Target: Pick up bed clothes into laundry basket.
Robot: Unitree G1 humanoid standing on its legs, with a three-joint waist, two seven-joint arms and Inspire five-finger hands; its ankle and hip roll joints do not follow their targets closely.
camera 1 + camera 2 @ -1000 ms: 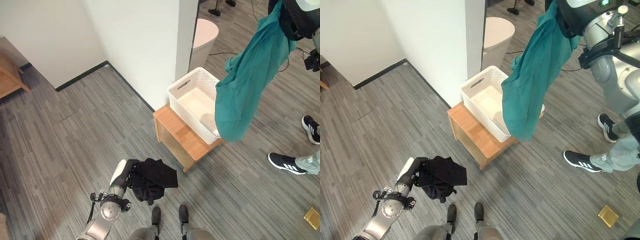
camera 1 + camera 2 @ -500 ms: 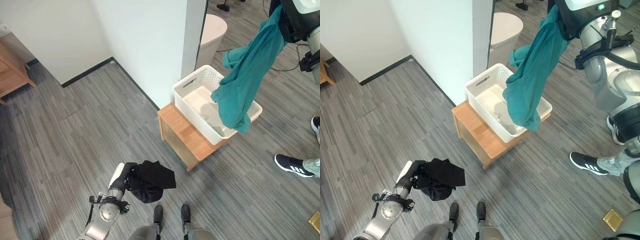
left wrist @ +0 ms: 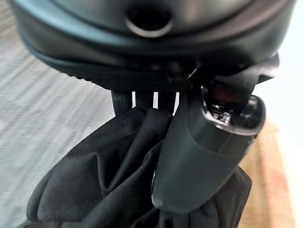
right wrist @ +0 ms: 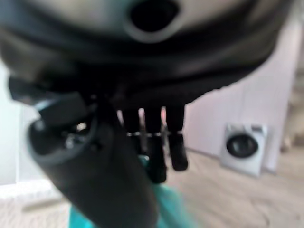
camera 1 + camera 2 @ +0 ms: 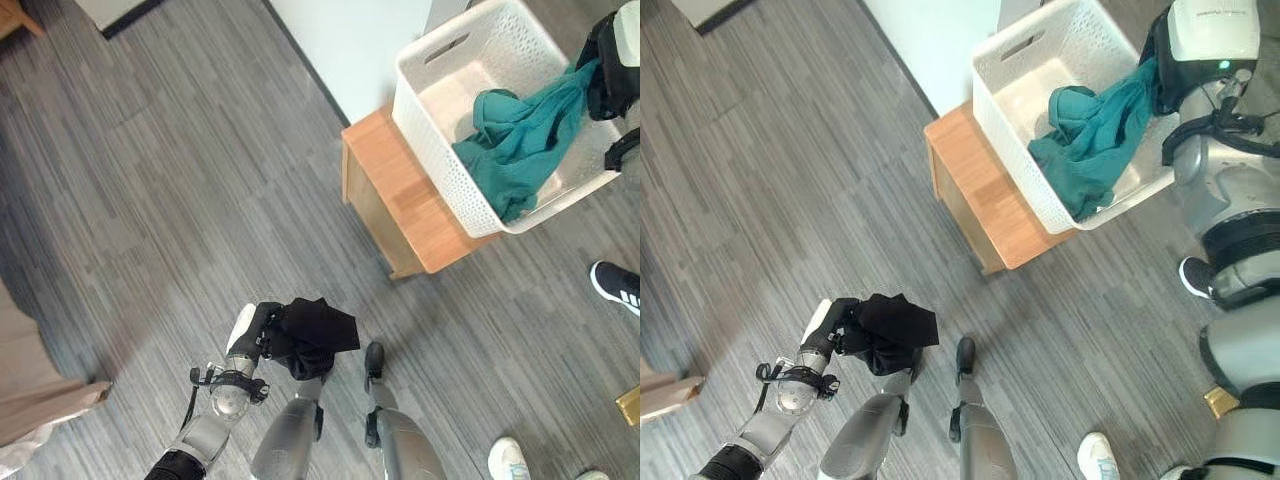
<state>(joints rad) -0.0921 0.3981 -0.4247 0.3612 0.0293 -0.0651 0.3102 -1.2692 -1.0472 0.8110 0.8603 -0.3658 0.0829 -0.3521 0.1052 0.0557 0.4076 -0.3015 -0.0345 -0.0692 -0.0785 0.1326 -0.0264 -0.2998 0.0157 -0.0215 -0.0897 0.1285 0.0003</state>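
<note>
A teal garment (image 5: 517,141) lies heaped in the white laundry basket (image 5: 432,150), one end draped over the rim. Its upper end runs up to my right hand (image 5: 606,72), which hangs over the basket's far side. In the right wrist view the teal garment (image 4: 167,210) sits between the thumb and the curled fingers (image 4: 153,142). Low in front of me, my left hand (image 5: 260,333) is shut on a bunched black garment (image 5: 318,335). Up close, the black garment (image 3: 99,175) is pinned under the thumb (image 3: 199,152).
The basket rests on a low wooden table (image 5: 395,195) beside a white wall (image 5: 365,30). A person's black shoe (image 5: 615,285) and white shoe (image 5: 510,460) stand on the grey plank floor at right. A small yellow object (image 5: 630,405) lies near them. A washing machine (image 4: 242,147) stands behind.
The view has tilted down and shifted. My right hand has come down, and the teal garment, which hung in the air, now lies in the basket. The left hand still holds the black garment.
</note>
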